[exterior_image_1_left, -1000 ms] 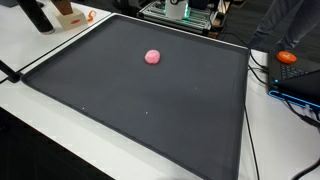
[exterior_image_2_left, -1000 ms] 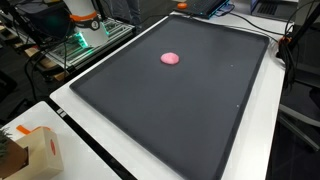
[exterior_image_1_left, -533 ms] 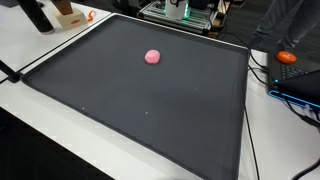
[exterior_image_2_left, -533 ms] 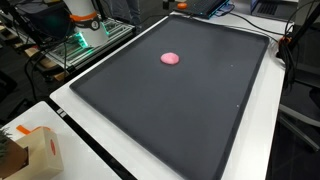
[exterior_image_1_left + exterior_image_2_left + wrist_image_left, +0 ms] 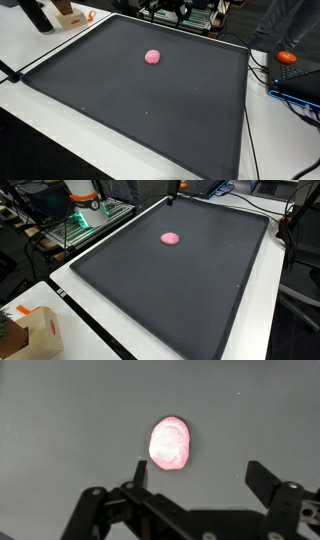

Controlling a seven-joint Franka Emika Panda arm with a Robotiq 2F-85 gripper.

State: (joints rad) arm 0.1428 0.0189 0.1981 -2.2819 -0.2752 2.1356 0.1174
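Observation:
A small pink lump (image 5: 152,57) lies on a large black mat (image 5: 150,115), toward the mat's far side; it is also seen in an exterior view (image 5: 171,238). In the wrist view the pink lump (image 5: 171,443) lies on the mat a little ahead of my gripper (image 5: 203,478) and nearer its left finger. The jaws are open with nothing between them and touch nothing. In both exterior views only a dark bit of the gripper (image 5: 165,8) (image 5: 172,192) shows at the top edge, above the mat's far side.
The mat (image 5: 180,295) lies on a white table. A cardboard box (image 5: 35,330) stands at one corner, and an orange item (image 5: 288,57) and cables lie beside the mat. Electronics with a green light (image 5: 85,218) stand off the mat's edge.
The gripper has come into sight at the top edge of both exterior views. The pink lump has not moved.

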